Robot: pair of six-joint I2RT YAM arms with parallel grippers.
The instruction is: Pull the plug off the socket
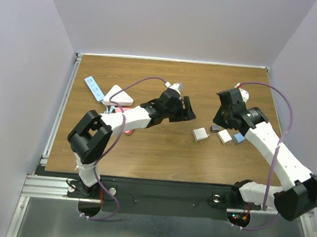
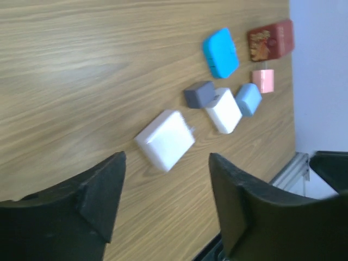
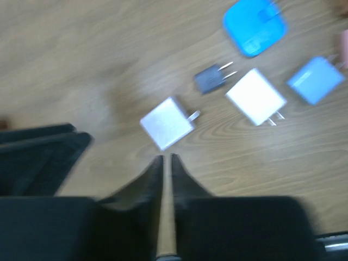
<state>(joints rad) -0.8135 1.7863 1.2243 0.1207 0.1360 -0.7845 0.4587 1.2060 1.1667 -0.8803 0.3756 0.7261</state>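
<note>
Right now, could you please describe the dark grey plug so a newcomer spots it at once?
On the wooden table, right of centre, lies a cluster of loose plugs. The dark grey plug lies beside the bright blue adapter and a white plug. Its neighbours are white or blue; it alone is dark.

Bright even light; right pincer (image 3: 166, 160) blurred, shadows soft.

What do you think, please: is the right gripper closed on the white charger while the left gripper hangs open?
Not quite. The right gripper is nearly closed on nothing; the right wrist view shows the white charger lying free on the table just ahead of it. The left gripper does hang open.
</note>
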